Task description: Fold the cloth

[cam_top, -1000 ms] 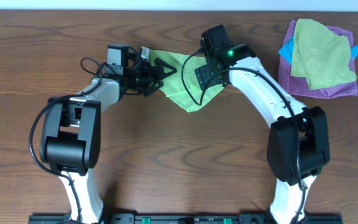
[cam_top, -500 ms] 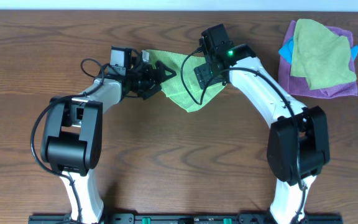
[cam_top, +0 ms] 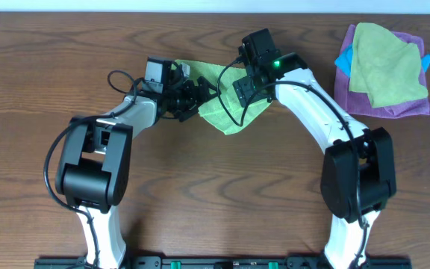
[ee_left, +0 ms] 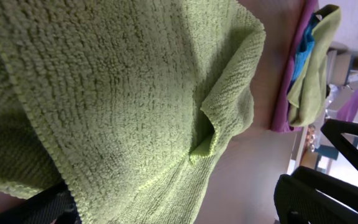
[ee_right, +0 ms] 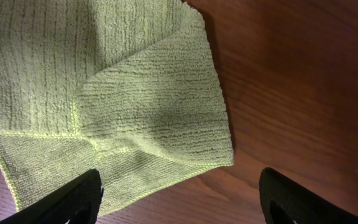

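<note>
One dark brown wooden bench (cam_top: 200, 187) carries everything. Two robot arms with white links and black joints reach across it toward the bright lime-green terry cloth (cam_top: 222, 119), the left arm (cam_top: 95, 157) bending in from the cloth's left side and the right arm (cam_top: 312, 104) from its right side. The lime-green cloth lies flat on the bench in a rough triangle, its point toward the arm bases, partly doubled over. In the right wrist view one flap lies folded across the layer beneath. In the left wrist view a small corner curls up from the surface.

Well apart from the lime-green cloth, to its right, sits a stack: a purple cloth (cam_top: 394, 104) at the bottom, a duller yellow-green cloth (cam_top: 387, 67) draped over it, and a bit of bright blue fabric (cam_top: 343, 61) peeking out on the side nearer the lime-green cloth.

At the lime-green cloth's left edge, the left claw (cam_top: 198, 93) is low over the fabric with its jaws spread wide and nothing clamped between them. Over the lime-green cloth's right part, the right claw (cam_top: 246, 90) hangs with its jaws also well apart, gripping nothing; its wrist view shows the folded flap and bare wood between the fingers.
</note>
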Controlling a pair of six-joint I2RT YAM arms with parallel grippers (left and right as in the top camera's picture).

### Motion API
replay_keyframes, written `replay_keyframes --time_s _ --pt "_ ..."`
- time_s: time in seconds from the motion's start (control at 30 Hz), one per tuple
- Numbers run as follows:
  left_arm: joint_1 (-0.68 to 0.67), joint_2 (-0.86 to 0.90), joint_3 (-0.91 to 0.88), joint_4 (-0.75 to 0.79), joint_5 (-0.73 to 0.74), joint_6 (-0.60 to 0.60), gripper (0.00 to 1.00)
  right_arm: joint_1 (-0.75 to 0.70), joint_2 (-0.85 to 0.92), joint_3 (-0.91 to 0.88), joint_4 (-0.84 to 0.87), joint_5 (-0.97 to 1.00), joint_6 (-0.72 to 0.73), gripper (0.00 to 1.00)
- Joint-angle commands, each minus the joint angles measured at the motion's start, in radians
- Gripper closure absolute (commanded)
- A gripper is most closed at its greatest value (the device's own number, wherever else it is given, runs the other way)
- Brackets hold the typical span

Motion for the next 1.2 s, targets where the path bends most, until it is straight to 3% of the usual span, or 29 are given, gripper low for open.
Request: replay_keyframes --time_s 0.0,0.07,0.1,0.13,0.17,0.2,0.27,0.33,0.43,0.7,0.9,1.07,1.17 --pt "-0.016 -0.006 -0.005 0.003 -0.039 -0.009 0.05 -0.004 -0.014 0.002 0.002 0.014 -0.013 0.18" --pt "-0.024 -0.006 -0.005 0.004 -0.054 -0.008 0.02 -0.004 -0.014 0.002 0.002 0.014 -0.013 0.19" --pt "-0.026 -0.006 -0.005 0.004 -0.062 -0.008 0.16 -0.004 -0.014 0.002 0.002 0.014 -0.013 0.19" --pt "-0.029 -0.006 -0.005 0.003 -0.082 -0.008 0.61 -0.004 -0.014 0.002 0.002 0.014 -0.013 0.19" --pt "-0.032 -0.006 -0.005 0.003 -0.099 -0.007 0.75 -0.004 -0.014 0.002 0.002 0.014 -0.012 0.19" --pt "-0.034 -0.006 -0.005 0.003 -0.111 -0.007 0.77 -0.004 -0.014 0.002 0.002 0.014 -0.012 0.19" --pt "-0.035 -0.006 -0.005 0.003 -0.14 -0.003 0.66 -0.006 -0.014 0.002 0.002 0.014 -0.012 0.19" --pt "-0.034 -0.006 -0.005 0.003 -0.16 -0.004 0.94 -0.01 -0.014 0.002 0.002 0.014 -0.012 0.19" --pt "-0.035 -0.006 -0.005 -0.001 -0.185 -0.003 0.91 -0.018 -0.014 0.002 0.002 0.014 -0.012 0.19" --pt "-0.029 -0.006 -0.005 0.026 -0.141 -0.02 0.94 -0.031 -0.014 0.002 -0.023 0.01 -0.011 0.19" --pt "-0.004 -0.006 -0.005 0.077 -0.079 -0.05 0.94 -0.047 -0.01 -0.025 0.014 -0.232 -0.002 0.19" --pt "-0.003 -0.006 -0.005 0.074 -0.079 -0.05 0.94 -0.062 0.026 -0.053 0.117 -0.259 0.009 0.23" --pt "-0.003 -0.006 -0.005 0.074 -0.079 -0.051 0.94 -0.061 0.06 -0.053 0.137 -0.267 0.022 0.31"
